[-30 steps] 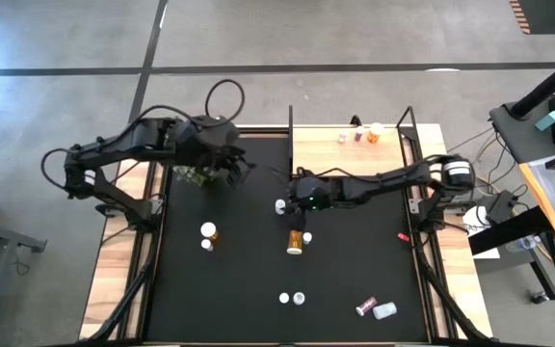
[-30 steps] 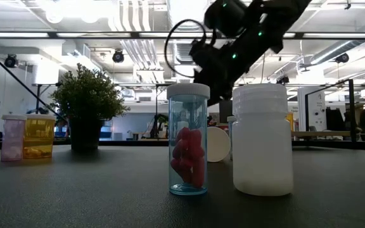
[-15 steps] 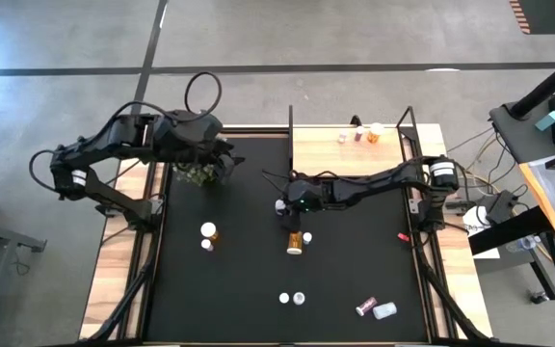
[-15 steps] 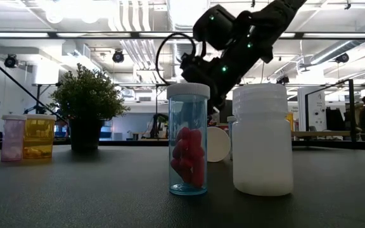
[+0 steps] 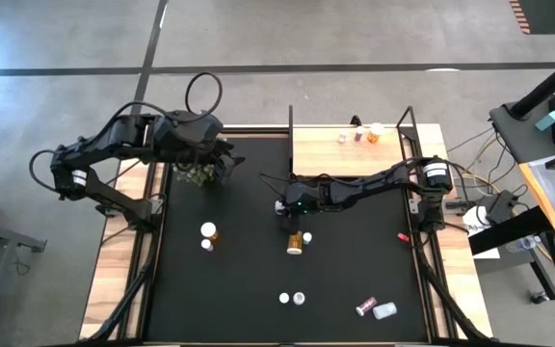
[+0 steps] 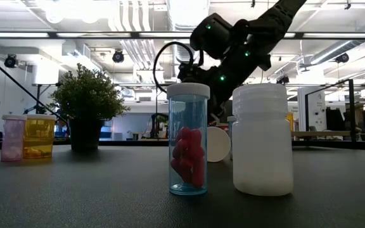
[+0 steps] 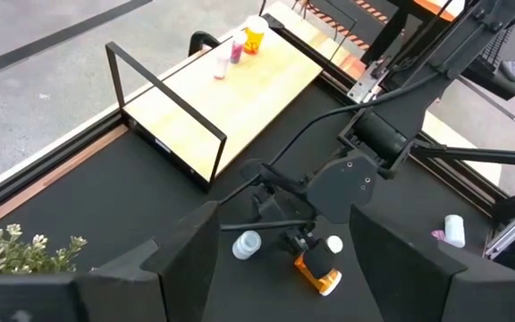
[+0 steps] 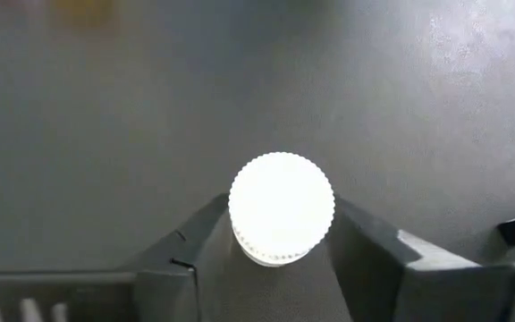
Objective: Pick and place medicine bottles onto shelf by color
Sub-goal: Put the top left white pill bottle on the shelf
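Note:
My right gripper [image 5: 287, 205] reaches in from the table's right and points down over a small upright white-capped bottle [image 5: 280, 205] on the black mat. In the right wrist view the round cap [image 8: 282, 207] sits between my two fingers [image 8: 199, 241], which are apart on either side of it. An orange bottle [image 5: 297, 242] lies on its side just nearer. My left gripper [image 5: 215, 154] is open and empty above the potted plant [image 5: 196, 173]. The wooden shelf [image 5: 326, 149] at the far edge carries three small bottles [image 5: 358, 135]. My right gripper's fingers come from above and stand close on two opposite sides of the bottle's cap [image 8: 240, 224]. The cap hides the fingertips, so I cannot tell whether they touch it. The bottle stands upright on the mat.
Two bottles [image 5: 207, 236] stand at mid-left, two white-capped ones [image 5: 291, 298] near the front, and a maroon bottle [image 5: 364, 307] and a white bottle [image 5: 385, 310] lie at the front right. A red speck [image 5: 404, 235] lies on the right. The shelf's black posts [image 5: 290, 125] rise at the far edge.
My right gripper has moved toward the table's left edge and down, coming over the white-capped bottle. My left gripper has drawn back a little toward the table's left edge, over the plant. The bottles have stayed where they were.

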Robot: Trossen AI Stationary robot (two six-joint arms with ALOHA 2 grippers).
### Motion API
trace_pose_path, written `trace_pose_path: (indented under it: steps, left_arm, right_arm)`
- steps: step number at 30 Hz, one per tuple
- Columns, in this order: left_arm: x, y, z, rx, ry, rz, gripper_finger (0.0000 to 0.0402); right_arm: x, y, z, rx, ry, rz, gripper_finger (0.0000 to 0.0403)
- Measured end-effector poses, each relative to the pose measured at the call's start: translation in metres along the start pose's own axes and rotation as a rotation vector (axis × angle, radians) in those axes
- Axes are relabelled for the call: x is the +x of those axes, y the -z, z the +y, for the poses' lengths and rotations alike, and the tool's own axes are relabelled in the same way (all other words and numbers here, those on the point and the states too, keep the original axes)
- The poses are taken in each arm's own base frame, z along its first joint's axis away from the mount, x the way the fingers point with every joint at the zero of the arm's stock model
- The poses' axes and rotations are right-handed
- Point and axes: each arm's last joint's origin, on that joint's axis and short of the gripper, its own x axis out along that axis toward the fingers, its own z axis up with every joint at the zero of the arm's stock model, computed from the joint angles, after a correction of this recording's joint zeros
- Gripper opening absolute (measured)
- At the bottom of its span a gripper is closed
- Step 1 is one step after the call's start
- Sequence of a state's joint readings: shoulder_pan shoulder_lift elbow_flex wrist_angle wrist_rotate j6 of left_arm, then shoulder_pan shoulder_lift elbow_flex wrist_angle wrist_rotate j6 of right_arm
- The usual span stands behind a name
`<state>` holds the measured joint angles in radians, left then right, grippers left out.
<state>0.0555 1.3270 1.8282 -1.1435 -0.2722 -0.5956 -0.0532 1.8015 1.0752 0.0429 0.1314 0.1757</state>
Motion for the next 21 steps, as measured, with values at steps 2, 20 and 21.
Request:
trace_pose_path:
  steps: [2,20,21]
  left_arm:
    - [0.000,0.000,0.000,0.001,-0.006,-0.003,0.0233]
    - [0.001,-0.001,0.001,0.000,-0.030,-0.021,0.0233]
    - [0.001,-0.001,0.001,0.000,-0.035,-0.025,0.0233]
  right_arm:
    - [0.000,0.000,0.000,0.000,0.000,0.000,0.0136]
    - [-0.102,-0.026,-0.009,0.058,-0.007,0.042,0.0136]
    - [-0.112,-0.026,-0.010,0.057,0.013,0.038,0.0137]
